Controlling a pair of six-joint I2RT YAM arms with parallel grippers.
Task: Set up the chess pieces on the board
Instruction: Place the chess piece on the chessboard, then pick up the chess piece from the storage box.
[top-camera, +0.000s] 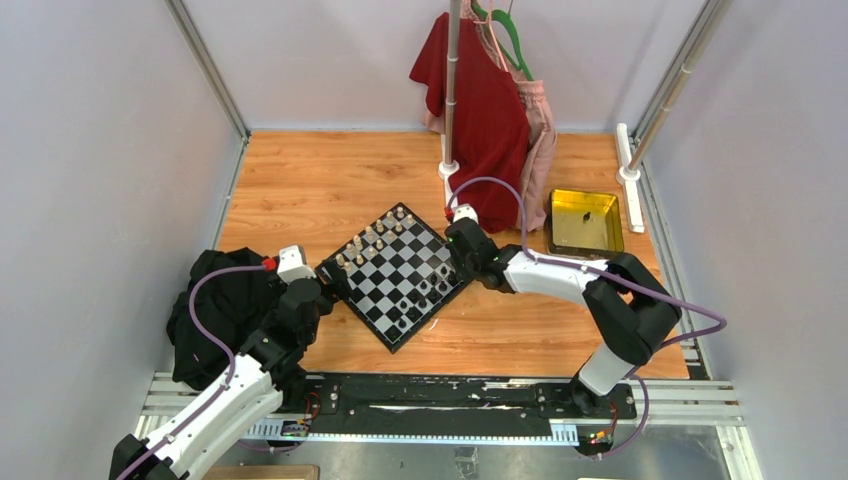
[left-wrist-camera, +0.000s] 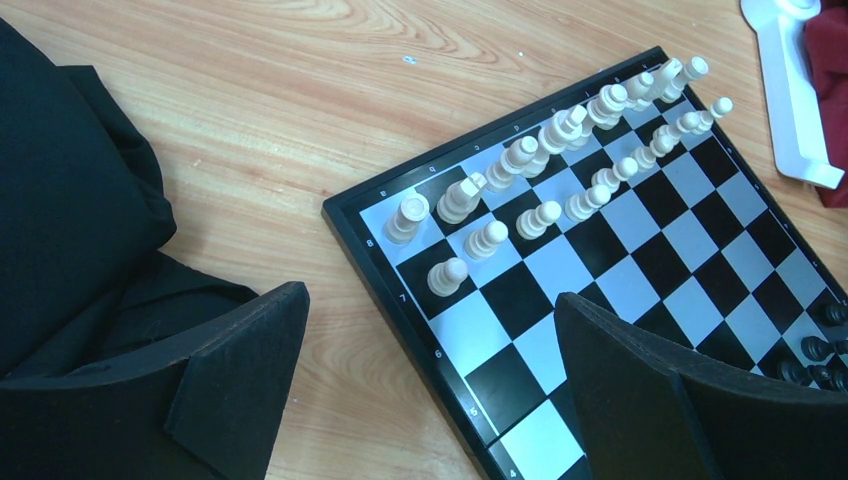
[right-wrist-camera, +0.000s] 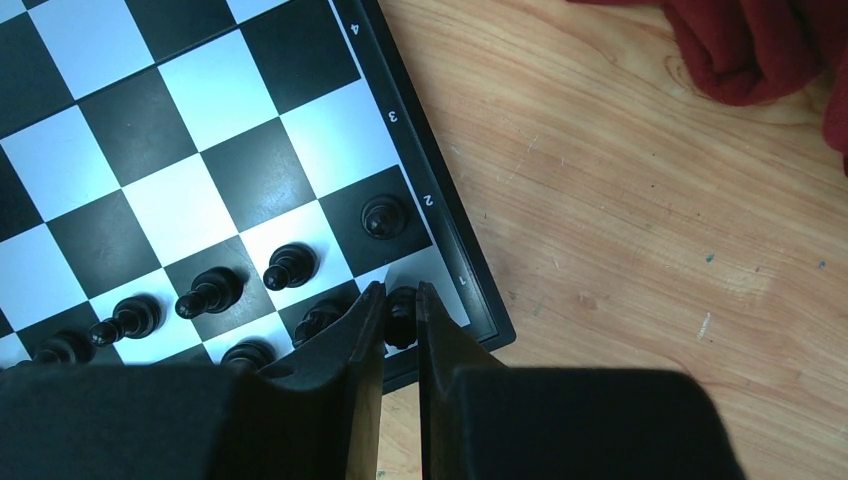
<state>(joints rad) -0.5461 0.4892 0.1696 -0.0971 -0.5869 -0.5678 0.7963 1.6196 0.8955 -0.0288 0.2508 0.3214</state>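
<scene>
1. On the wooden table (top-camera: 300, 180), the board (top-camera: 400, 285), turned cornerwise between the two arms, with a thin black rim all round.
2. Along its far-left side, cream pieces (left-wrist-camera: 525, 155) standing in two rows. Too small in the top view (top-camera: 375, 235) to tell one kind from another.
3. Along the opposite side, black pieces (right-wrist-camera: 205, 290). Back row mostly hidden under the fingers in the right wrist view, and cut off at the frame edge in the left wrist view, so no count possible.
4. At the board's right corner, the right gripper (right-wrist-camera: 400, 300), fingers narrow, pinching a black chessman (right-wrist-camera: 401, 318) over the corner square beside the rim mark "1". Only its top showing, so its kind is unclear. Cannot tell whether its foot touches the square.
5. At the board's left corner, the left gripper (left-wrist-camera: 430, 295), fingers spread wide, nothing between them. One finger over bare table just beside the black cloth (left-wrist-camera: 70, 200), the other over the checkered squares.
6. That cloth heaped at the table's left edge, partly covered by the left arm in the top view.
7. At right rear, well apart from the board, a yellow tray (top-camera: 556, 240) with a small dark speck inside, too small to identify.
8. Behind the board, a red garment (top-camera: 485, 120) hanging by a pole, a pink one mostly hidden behind it.
</scene>
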